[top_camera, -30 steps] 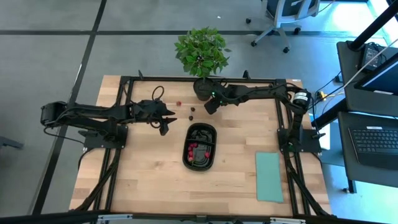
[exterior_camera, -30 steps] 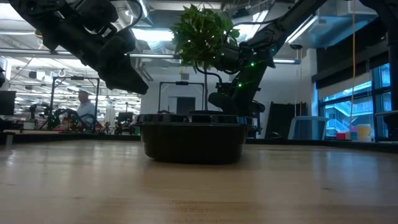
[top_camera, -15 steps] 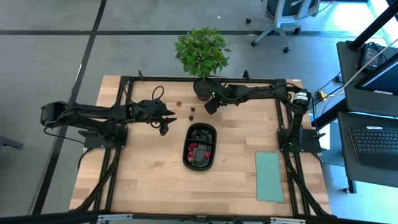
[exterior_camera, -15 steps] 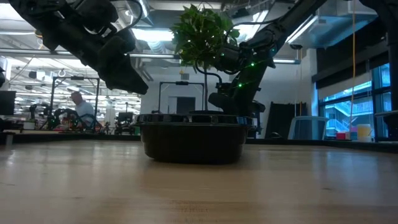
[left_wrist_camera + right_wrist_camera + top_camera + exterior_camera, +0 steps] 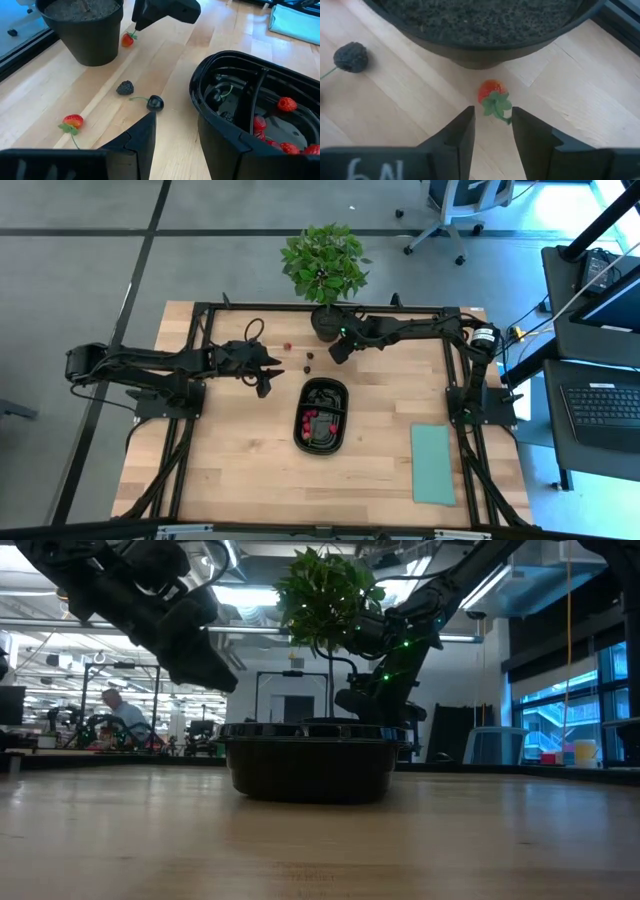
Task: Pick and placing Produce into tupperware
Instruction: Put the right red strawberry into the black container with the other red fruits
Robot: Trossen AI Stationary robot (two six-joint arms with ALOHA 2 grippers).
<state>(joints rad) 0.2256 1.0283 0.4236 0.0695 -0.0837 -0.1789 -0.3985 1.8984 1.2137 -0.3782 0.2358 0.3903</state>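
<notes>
- Several red pieces of produce (image 5: 309,420) already sitting in the near compartment of the black tupperware (image 5: 341,418), mid-table; dark bits visible in the far compartment too.
- Still loose on the wood: a strawberry (image 5: 73,121) by the back left, a dark cherry (image 5: 155,103) with a stem, a blackberry (image 5: 125,88), and another small strawberry (image 5: 491,93) right up against the black plant pot (image 5: 85,32).
- Right gripper (image 5: 491,131) down low beside the pot, fingers (image 5: 460,135) parted, tips on either side of that small strawberry's leafy stem; strawberry on the wood, tips not closed on it.
- Left gripper (image 5: 175,135) hanging just left of the tupperware, jaws apart with nothing between them, one finger tip close to the cherry, the other overlapping the tray rim in the wrist view.
- Leafy plant (image 5: 324,260) at the back edge of the table (image 5: 240,460).
- Pale teal sheet (image 5: 432,464) flat near the front right corner, well apart from everything else.
- Someone in the room behind (image 5: 118,712), far off in the low view.
</notes>
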